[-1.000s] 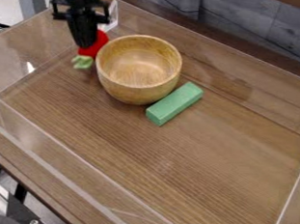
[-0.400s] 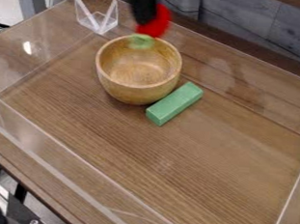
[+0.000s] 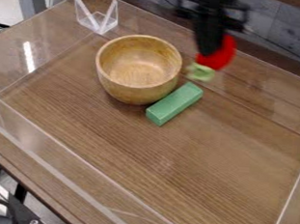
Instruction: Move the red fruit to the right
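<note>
red strawberry toy (image 3: 220,54) hangs clenched in our gripper (image 3: 214,51), just above the far end of the green block (image 3: 174,103) and right of the wooden bowl (image 3: 138,69), so we should clear the block, then lower gently onto bare table (image 3: 175,174).

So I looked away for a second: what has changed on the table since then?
The gripper, shut on the red fruit, carried it from left of the wooden bowl, over it, to its right, above the green block. Nothing was let go. Bowl and block stayed put.
</note>
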Controlling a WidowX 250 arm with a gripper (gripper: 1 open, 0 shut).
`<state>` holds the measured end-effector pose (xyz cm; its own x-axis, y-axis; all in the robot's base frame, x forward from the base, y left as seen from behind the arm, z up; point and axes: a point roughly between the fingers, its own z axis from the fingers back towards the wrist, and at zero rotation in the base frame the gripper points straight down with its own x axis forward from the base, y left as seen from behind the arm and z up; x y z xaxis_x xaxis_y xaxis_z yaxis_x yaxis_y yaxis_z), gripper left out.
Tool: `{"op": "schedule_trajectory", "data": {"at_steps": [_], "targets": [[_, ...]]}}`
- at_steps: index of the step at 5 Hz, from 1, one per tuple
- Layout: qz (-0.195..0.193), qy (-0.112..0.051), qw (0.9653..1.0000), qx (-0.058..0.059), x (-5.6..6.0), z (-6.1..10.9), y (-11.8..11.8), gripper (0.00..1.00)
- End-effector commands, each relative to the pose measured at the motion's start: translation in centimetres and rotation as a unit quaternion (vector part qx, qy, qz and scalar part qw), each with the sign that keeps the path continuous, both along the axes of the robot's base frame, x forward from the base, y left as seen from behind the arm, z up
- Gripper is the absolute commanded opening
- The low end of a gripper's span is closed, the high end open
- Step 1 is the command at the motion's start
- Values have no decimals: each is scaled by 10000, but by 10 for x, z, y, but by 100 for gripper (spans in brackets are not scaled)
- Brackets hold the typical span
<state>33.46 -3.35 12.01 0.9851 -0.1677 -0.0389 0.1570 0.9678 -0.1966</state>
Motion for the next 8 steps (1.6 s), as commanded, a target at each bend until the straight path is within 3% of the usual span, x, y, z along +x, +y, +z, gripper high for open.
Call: {"op": "schedule_trajectory", "data": {"at_steps": [1, 3, 5, 8], "targets": [[-1, -258, 9997, 35, 4, 12, -26, 0], [-473, -88, 9988, 120, -6, -33, -43, 0], [-490, 58, 9986, 175, 3, -33, -54, 0], [-1186, 139, 9926, 201, 15, -22, -32, 0]]}}
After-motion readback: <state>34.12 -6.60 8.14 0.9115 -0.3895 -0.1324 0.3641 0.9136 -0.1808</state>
